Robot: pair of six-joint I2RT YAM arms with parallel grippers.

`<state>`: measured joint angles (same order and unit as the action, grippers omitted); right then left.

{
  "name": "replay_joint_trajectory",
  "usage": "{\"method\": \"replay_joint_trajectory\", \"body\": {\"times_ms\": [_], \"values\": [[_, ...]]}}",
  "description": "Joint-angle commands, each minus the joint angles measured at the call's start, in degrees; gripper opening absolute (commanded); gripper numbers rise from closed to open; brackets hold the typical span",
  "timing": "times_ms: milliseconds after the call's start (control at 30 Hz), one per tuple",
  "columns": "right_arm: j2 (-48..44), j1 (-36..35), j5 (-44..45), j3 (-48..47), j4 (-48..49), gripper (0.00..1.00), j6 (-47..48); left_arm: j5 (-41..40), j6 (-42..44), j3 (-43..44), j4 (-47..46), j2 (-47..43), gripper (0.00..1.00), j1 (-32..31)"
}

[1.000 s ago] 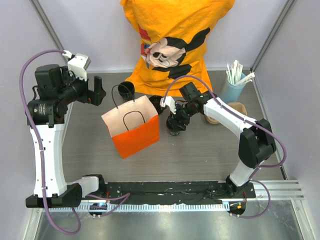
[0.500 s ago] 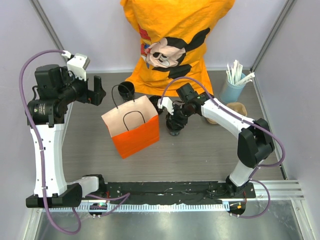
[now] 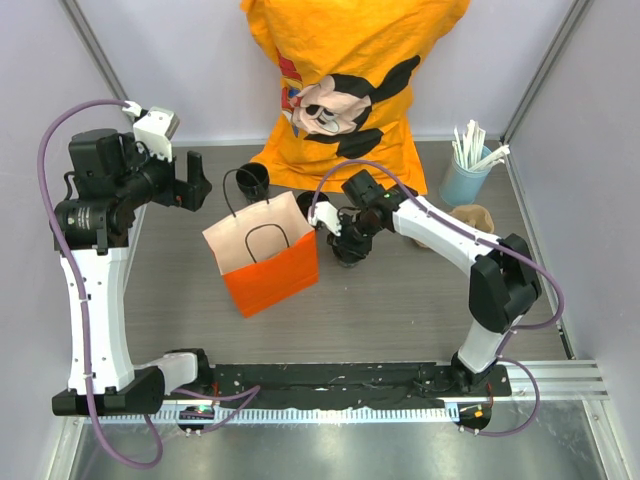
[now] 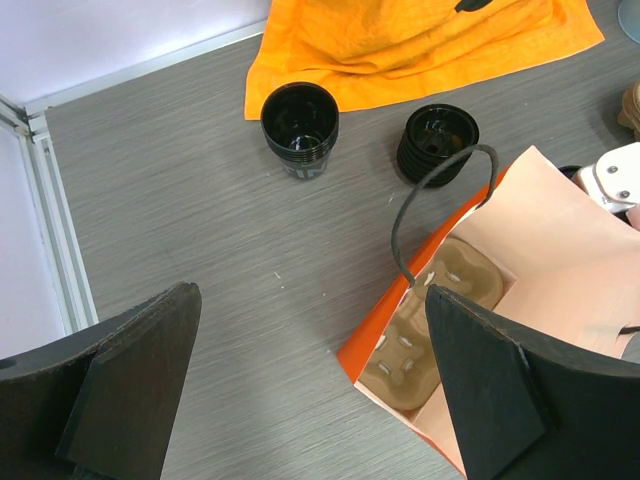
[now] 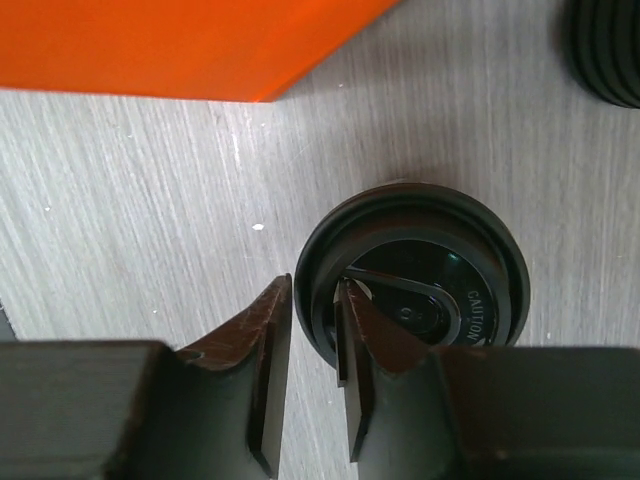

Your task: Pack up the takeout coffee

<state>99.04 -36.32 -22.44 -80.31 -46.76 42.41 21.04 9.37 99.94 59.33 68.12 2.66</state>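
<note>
My right jaws are closing on the lid rim of the takeout coffee (image 5: 410, 290). It stands upright mid-table, just right of the orange bag (image 3: 272, 268). My left jaws hang wide apart toward the far-left corner. Only the left wrist view shows the bag's open mouth and the cardboard carrier (image 4: 430, 320) inside.

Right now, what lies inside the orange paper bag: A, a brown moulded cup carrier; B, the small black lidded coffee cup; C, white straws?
A: the left wrist view shows a brown moulded cup carrier in the orange paper bag; the small black lidded coffee cup stands outside.
</note>
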Motion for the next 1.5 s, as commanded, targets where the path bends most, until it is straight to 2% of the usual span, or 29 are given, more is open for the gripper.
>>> {"method": "replay_joint_trajectory", "body": {"times_ms": [0,367,500,633,800,1067,1233,1433,1467], "values": [[1.33,-0.34,3.8,-3.35,-5.62,0.32,0.92,1.2,-0.75,0.08,-2.9,-0.44,1.0,0.42],[0.45,-0.42,9.6,-5.73,-6.41,0.31,0.74,2.43,-1.28,-0.62,-3.17,-0.71,1.0,0.95],[0.71,-0.42,11.01,-6.26,-4.92,0.2,0.3,2.61,-1.37,-0.8,-3.17,-0.79,1.0,1.12],[0.97,-0.42,10.83,-7.05,-4.83,0.17,0.48,2.87,-1.54,-0.98,-3.34,-0.97,1.0,1.21],[1.24,-0.42,10.75,-8.1,-5.0,0.07,0.83,2.96,-1.54,-1.06,-3.26,-0.97,1.0,1.47],[0.54,0.1,11.53,-11.18,-5.79,0.01,-1.54,2.26,-1.72,-1.15,-3.52,-1.06,1.0,1.56],[0.71,2.38,12.59,-19.95,-9.92,0.01,-6.89,0.94,-1.55,-0.89,-3.7,-1.06,1.0,1.65],[3.43,3.0,13.03,-38.93,-20.11,0.01,-11.21,1.2,0.39,-0.89,-4.22,-0.44,1.0,1.65],[4.74,3.0,12.77,-44.61,-22.12,0.01,-12.69,0.94,0.65,-0.89,-4.48,-0.09,1.0,1.65]]}}
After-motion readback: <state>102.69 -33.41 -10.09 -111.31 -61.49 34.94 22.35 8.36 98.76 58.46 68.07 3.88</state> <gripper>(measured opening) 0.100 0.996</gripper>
